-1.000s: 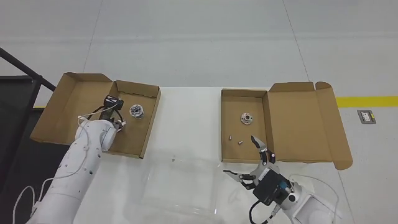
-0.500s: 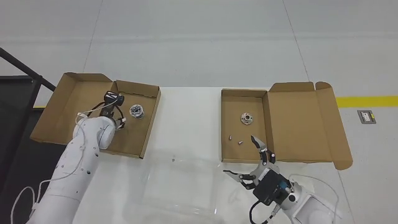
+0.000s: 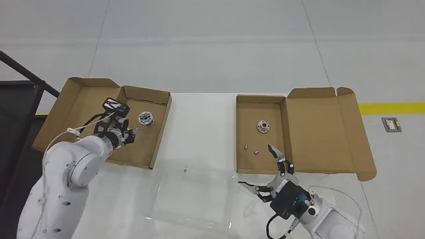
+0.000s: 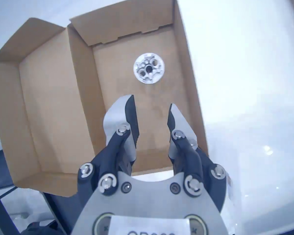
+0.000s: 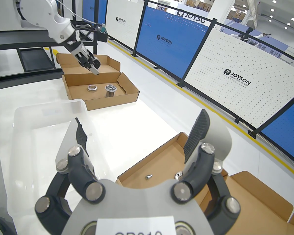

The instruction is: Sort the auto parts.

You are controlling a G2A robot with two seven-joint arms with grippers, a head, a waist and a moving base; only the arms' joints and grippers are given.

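Auto part (image 4: 149,68), round silver disc, central hole, inside cardboard box (image 4: 127,20)

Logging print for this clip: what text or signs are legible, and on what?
Left label, on left gripper: cut off at the edge, unreadable.
Right label, on right gripper: likewise cut off.
Wall panels: brand marks, not transcribed.
Floor tag: too small.

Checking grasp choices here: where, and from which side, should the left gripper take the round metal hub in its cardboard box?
Probably from straight above, closing across the outer rim of the hub. It stands upright, round face up, apart from the walls of the cardboard box, which would hinder a sideways approach. The open left gripper hovers above the box floor near it.
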